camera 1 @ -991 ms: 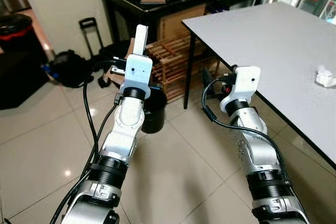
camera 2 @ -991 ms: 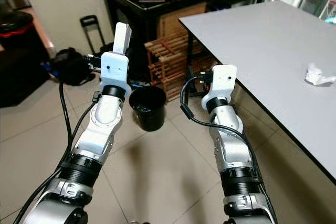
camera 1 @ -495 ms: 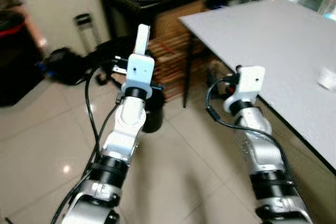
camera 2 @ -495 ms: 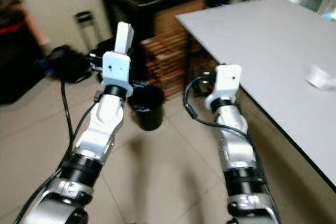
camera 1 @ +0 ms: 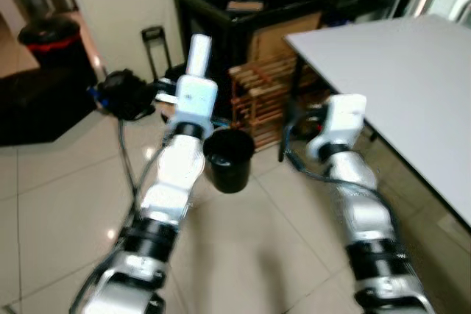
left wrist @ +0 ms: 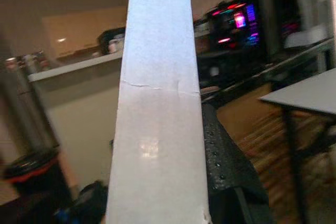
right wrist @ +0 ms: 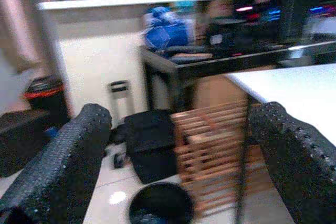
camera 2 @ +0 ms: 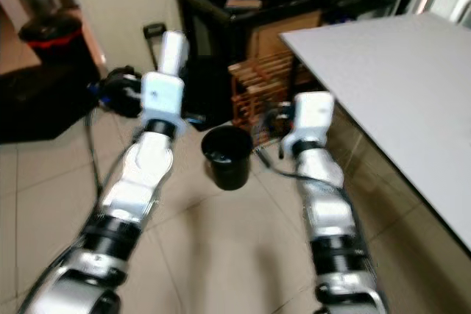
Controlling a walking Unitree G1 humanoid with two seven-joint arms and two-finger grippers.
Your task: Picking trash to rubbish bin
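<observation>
While the head views are a bit blurry, the setup reads fine: the left tool is raised in front of the robot with a long, slim white cardboard box pinched upright between its black fingers, so the trash is already in hand. In the left wrist view the box runs straight up along the finger, clamped flat against it, which I'd guess keeps it from tipping while the robot walks.

The small round black rubbish bin stands on the pale tiled floor, just below and ahead of both arms, next to a wooden slatted rack and the leg of the grey surface.

The right tool is wide open and holding nothing; its 2 textured fingers frame the bin in its wrist view.

My take: the carry is mostly done, and what's left is getting the box over the bin's mouth before letting go. A long, slim box could easily fall wide.
</observation>
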